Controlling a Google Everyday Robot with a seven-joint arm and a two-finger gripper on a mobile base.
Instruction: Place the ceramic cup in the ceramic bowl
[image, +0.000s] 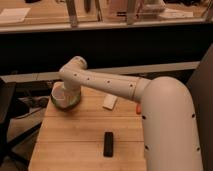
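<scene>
The ceramic cup (58, 94), small, white and wide-mouthed, sits within the rim of the ceramic bowl (71, 104) at the far left corner of the wooden table (75, 135). Only a sliver of the bowl's green inside shows beside and below the cup. My white arm reaches in from the right, and its wrist bends down over the bowl. The gripper (69, 93) is right at the cup, pointing down into the bowl. Whether the cup rests on the bowl's bottom or hangs just above it is hidden.
A black rectangular block (108, 143) lies near the table's front middle. A small white flat piece (109, 102) lies right of the bowl, under my arm. A dark chair (7, 102) stands off the table's left edge. A long counter runs behind.
</scene>
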